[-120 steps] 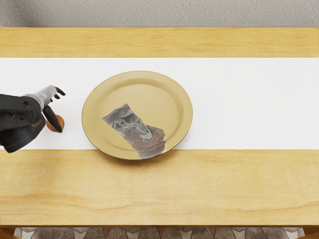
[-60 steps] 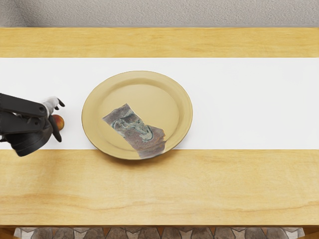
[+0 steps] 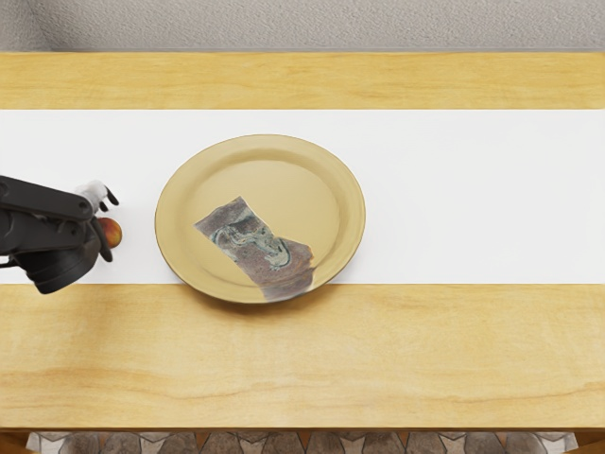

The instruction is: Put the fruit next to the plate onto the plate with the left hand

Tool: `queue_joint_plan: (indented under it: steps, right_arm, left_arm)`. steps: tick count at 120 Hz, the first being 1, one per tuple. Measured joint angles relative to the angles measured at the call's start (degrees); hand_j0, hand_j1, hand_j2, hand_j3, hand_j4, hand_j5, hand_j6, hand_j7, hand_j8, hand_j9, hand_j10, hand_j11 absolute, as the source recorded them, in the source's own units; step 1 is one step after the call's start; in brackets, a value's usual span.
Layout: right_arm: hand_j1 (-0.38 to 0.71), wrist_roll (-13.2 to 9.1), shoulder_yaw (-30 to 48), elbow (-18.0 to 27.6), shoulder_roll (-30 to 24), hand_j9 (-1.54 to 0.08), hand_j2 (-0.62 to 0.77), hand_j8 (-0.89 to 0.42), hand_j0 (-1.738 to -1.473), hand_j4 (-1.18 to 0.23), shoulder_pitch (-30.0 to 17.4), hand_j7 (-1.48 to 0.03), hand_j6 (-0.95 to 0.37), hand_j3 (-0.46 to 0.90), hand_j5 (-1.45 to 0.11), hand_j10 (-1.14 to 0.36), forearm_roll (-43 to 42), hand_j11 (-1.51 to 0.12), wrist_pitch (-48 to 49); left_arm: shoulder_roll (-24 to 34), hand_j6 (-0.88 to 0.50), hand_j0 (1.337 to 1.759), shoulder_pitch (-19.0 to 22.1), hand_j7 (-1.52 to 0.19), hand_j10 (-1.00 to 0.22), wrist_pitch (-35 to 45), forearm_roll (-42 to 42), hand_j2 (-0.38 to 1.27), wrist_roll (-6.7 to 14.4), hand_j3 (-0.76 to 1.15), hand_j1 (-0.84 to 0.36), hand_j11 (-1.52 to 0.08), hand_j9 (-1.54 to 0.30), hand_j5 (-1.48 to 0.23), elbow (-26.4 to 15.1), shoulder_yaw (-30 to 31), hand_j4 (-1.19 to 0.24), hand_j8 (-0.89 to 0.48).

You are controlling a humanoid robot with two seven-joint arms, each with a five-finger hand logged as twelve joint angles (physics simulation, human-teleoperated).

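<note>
On counter (image 3: 302,359), cloth strip (image 3: 473,189); on strip, plate (image 3: 274,165) carrying flat slab (image 3: 253,248); left of plate, fruit (image 3: 112,233) at left hand (image 3: 80,232).

Pale honey-wood table (image 3: 302,359) with faint darker grain, plain white runner (image 3: 473,189), mustard-tan plate (image 3: 284,170), mottled grey-and-rust slab (image 3: 255,248) toward its six o'clock, orange-red fruit (image 3: 112,232) at the plate's nine o'clock, black left hand (image 3: 76,227) with a pale grey patch, speckled grey wall (image 3: 302,24) at twelve o'clock.

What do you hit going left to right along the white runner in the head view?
The left hand → fruit, right against the hand → plate, with a mottled grey-brown slab lying on it.
</note>
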Motion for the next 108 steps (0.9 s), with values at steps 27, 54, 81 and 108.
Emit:
queue_joint_plan:
  steps: [27,54,81,108]
  right_arm:
    - [-0.3,0.0,-0.01,0.02,0.0,-0.05,-0.01,-0.04,-1.658,-0.04,0.0,-0.05,-0.04,0.0,-0.05,-0.04,0.0,-0.05,0.0]
    - [-0.3,0.0,0.0,0.01,0.0,-0.05,-0.01,-0.04,-1.658,-0.04,0.0,-0.05,-0.04,0.0,-0.05,-0.04,0.0,-0.05,0.0]
    - [-0.3,0.0,-0.01,0.02,0.0,-0.05,-0.01,-0.04,-1.658,-0.04,0.0,-0.05,-0.04,0.0,-0.05,-0.04,0.0,-0.05,0.0]
    - [-0.3,0.0,-0.01,0.03,0.0,-0.05,-0.01,-0.04,-1.658,-0.04,0.0,-0.05,-0.04,0.0,-0.05,-0.04,0.0,-0.05,0.0]
  left_arm:
    - [-0.75,-0.37,1.658,0.21,-0.48,-0.37,0.0,-0.02,0.08,-0.02,0.0,-0.1,-0.48,-0.48,-0.48,0.49,0.03,-0.37,-0.37]
    - [-1.32,-0.31,1.662,0.53,-0.6,-0.42,0.09,-0.04,-0.01,0.09,0.27,-0.15,-0.53,-0.49,-0.53,0.55,-0.07,-0.42,-0.39]
    - [-1.23,-0.38,1.658,0.12,-0.59,-0.44,0.03,-0.32,0.06,0.03,0.15,-0.18,-0.57,-0.54,-0.57,0.42,-0.24,-0.45,-0.42]
    - [-1.23,-0.43,1.658,0.09,-0.58,-0.48,-0.01,-0.67,0.09,-0.02,0.06,-0.22,-0.62,-0.61,-0.62,0.2,-0.1,-0.48,-0.47]
